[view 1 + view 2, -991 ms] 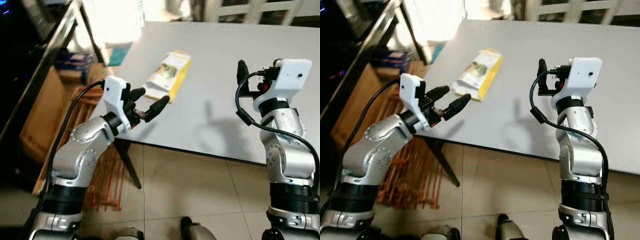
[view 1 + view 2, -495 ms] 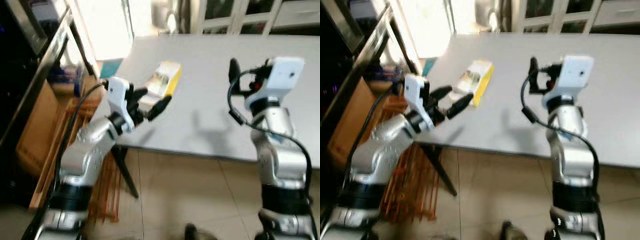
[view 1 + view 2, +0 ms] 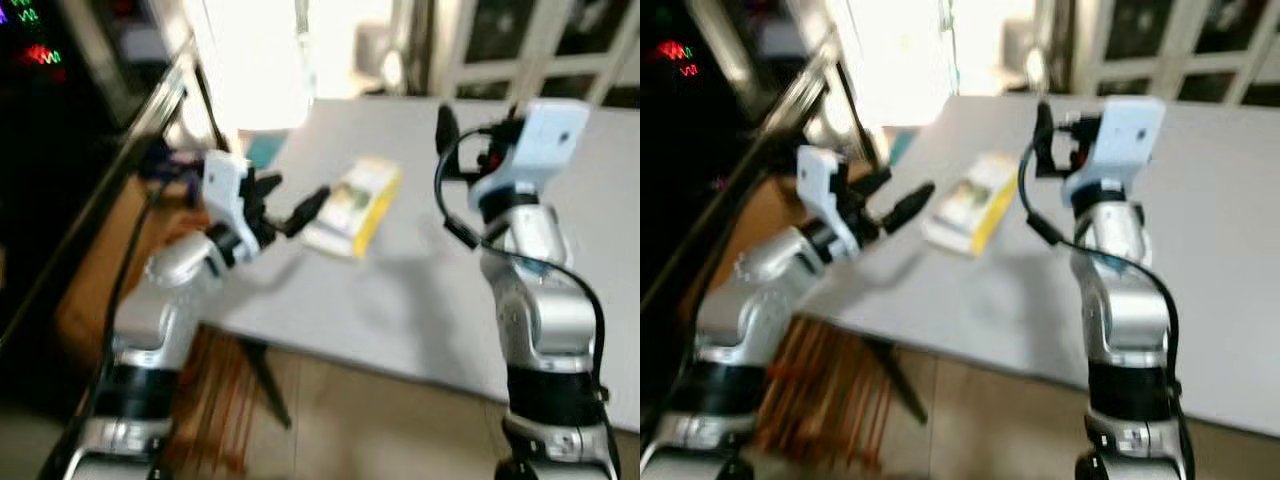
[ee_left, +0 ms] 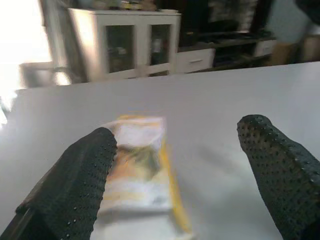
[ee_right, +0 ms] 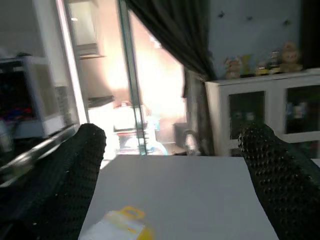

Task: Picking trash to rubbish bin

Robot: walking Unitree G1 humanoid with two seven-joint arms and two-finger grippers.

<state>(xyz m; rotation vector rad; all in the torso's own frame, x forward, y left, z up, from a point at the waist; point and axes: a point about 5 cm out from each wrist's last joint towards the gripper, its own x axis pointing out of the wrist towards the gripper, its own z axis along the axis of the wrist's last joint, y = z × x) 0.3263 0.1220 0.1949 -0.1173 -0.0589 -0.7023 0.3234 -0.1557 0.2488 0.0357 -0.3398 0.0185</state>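
A yellow and white packet (image 3: 352, 205) lies flat on the grey table (image 3: 420, 300) near its left edge. My left gripper (image 3: 292, 199) is open just left of the packet, at the table's edge, and points at it. In the left wrist view the packet (image 4: 137, 170) lies a short way ahead, closer to one of the black fingers (image 4: 85, 175). My right gripper (image 5: 172, 145) is open and held high above the table, right of the packet. Its wrist view has the packet (image 5: 120, 227) far below. The head views are blurred.
A dark rack (image 3: 100, 150) stands to the left of the table, with orange wooden slats (image 3: 820, 390) on the floor beneath. A white cabinet with glass doors (image 4: 130, 45) stands beyond the table's far side. Bright light comes in at the back left.
The head camera has shifted and blurred. My left gripper, still open, has risen and come closer to the packet. The right arm stays raised.
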